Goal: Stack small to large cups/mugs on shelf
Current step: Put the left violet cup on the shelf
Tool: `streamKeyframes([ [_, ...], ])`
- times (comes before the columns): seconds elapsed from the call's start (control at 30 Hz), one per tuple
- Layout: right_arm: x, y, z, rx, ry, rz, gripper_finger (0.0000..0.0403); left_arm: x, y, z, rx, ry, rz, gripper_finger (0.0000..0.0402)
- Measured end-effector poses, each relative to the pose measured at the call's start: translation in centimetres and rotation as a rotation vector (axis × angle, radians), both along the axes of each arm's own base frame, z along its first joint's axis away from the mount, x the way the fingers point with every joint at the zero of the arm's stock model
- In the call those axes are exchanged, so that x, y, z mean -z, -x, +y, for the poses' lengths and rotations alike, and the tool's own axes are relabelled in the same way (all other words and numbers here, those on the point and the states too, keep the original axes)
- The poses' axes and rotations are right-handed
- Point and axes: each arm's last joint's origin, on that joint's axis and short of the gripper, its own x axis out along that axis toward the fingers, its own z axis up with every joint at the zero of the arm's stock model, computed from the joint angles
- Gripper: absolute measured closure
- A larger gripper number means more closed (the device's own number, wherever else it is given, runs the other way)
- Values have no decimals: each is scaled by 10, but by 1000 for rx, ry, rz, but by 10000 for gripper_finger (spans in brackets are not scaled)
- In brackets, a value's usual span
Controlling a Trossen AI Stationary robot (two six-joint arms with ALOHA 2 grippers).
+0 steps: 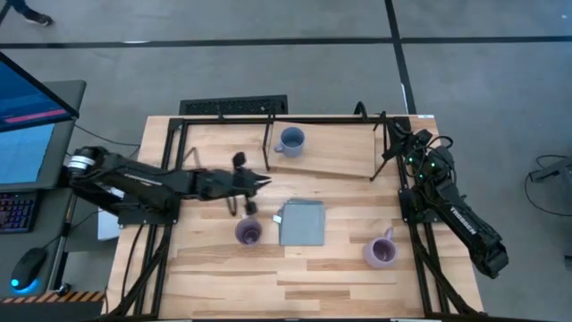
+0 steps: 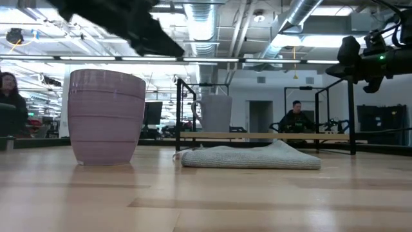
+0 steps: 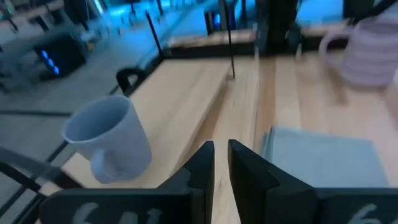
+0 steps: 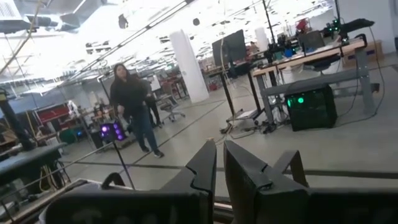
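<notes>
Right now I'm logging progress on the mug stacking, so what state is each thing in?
blue mug: upright on the shelf, nothing stacked in it
shelf: holds only the blue mug
purple mug near the left claw: upright on the table, free
purple mug at the right: upright on the table, free
grey cloth: lying flat between the purple mugs
left claw: nearly shut, empty
right claw: nearly shut, empty

light purple mug [image 3: 373, 50] cut off by the left wrist picture's edge and blurred, grey cloth [image 3: 323, 162] blurred, low view doesn't show the second purple mug, left arm [image 2: 122, 22] cropped overhead
</notes>
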Motion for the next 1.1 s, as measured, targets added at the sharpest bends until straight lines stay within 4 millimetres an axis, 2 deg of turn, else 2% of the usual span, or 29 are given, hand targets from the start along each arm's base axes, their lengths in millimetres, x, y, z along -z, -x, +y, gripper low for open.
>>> streamKeyframes([
  [0.23,0,0,0,17,1,-3,347,17,56,5,-3,9,-182,366],
  [0.4,-1,0,0,17,1,-3,347,27,80,7,9,-14,-247,366],
  [0.73,-1,0,0,17,1,-3,347,41,107,9,34,-12,-295,366],
  [0.93,-1,0,0,17,1,-3,347,41,111,7,129,-8,-301,366],
  [1.1,0,0,0,17,-2,-1,347,43,113,7,118,-5,-286,366],
])
